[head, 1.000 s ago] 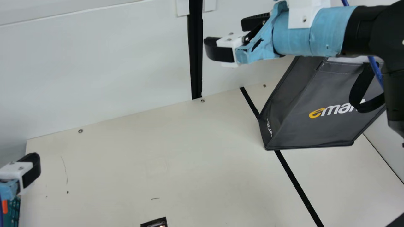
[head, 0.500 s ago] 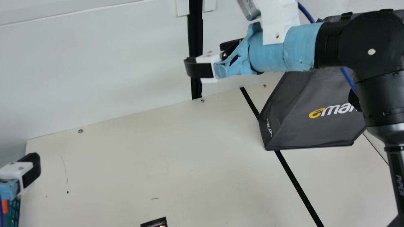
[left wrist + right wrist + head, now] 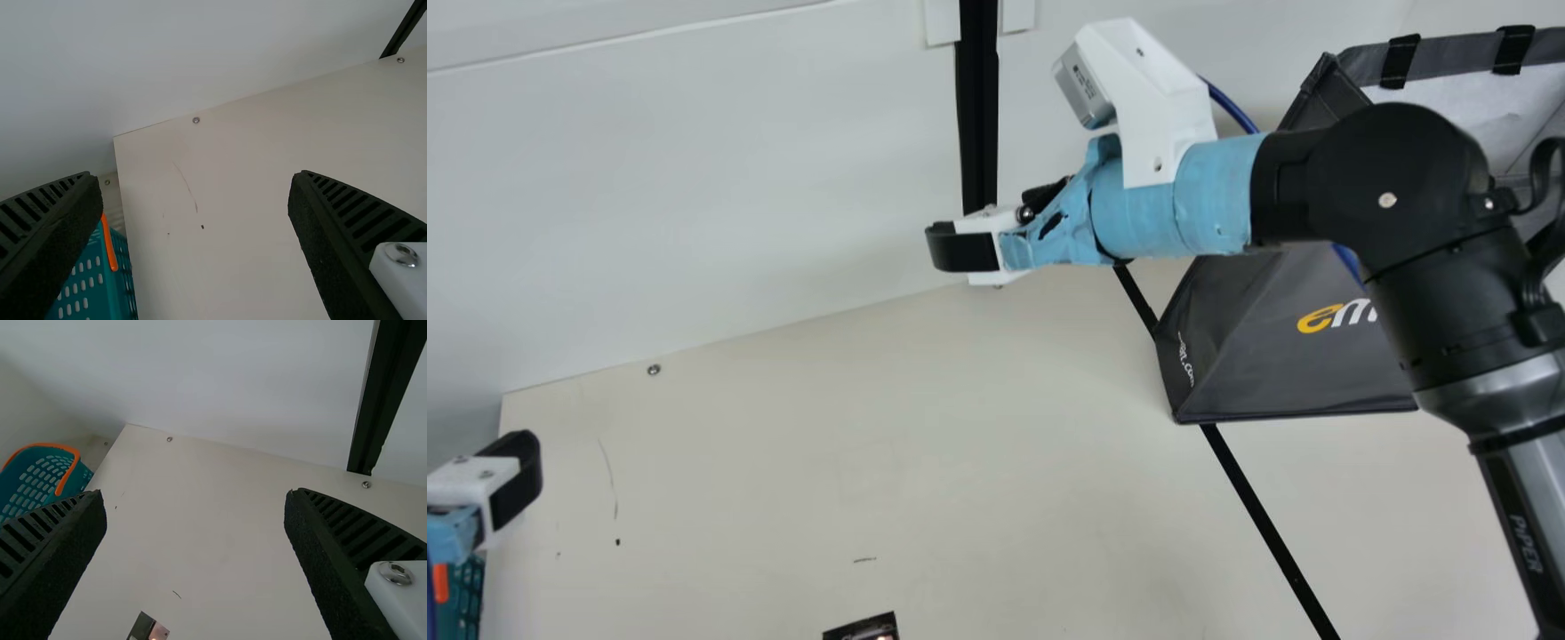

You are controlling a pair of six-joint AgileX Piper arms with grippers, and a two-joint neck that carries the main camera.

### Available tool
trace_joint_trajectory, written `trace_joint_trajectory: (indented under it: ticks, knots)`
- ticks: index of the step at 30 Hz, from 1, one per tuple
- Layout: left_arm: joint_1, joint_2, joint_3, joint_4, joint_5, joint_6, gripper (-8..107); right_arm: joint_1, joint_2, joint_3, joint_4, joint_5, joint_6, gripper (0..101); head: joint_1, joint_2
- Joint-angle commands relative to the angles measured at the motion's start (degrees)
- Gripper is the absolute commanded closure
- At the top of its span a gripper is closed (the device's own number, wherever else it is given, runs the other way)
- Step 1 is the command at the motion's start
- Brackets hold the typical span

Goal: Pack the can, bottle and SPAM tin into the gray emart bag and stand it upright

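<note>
The gray emart bag stands upright on the table at the right of the main view. Its top gapes, showing pale lining, and my right arm hides part of its front and mouth. My right gripper hangs in the air left of the bag, by the back wall; in the right wrist view the right gripper has its fingers wide apart with nothing between them. At the main view's left edge is my left gripper. The left wrist view shows the left gripper open and empty over the table's corner.
A teal basket with an orange handle stands beside the table's left end, also seen as the basket from the right wrist. A small dark printed item lies at the main view's bottom edge. A pale wall runs behind the table.
My right arm has swung left and come down, away from above the bag, uncovering part of the bag's mouth while covering more of its front. The left gripper and bag have stayed put.
</note>
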Motion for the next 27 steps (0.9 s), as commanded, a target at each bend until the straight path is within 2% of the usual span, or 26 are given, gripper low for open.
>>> trace_joint_trajectory:
  ticks: [1,12,27]
  knots:
    - [0.0,0.0,0.0,0.0,0.0,0.0,9,-0.3,-0.2,1.7,0.2,-0.1,-0.4,6,-1.3,0.0]
    - [0.0,0.0,0.0,0.0,0.0,0.0,9,-3.3,-0.5,8.4,2.5,0.1,-5.1,6,-1.3,0.0]
    - [0.0,0.0,0.0,0.0,0.0,0.0,9,-3.4,-0.6,8.4,2.2,-0.3,-5.2,6,-1.3,0.0]
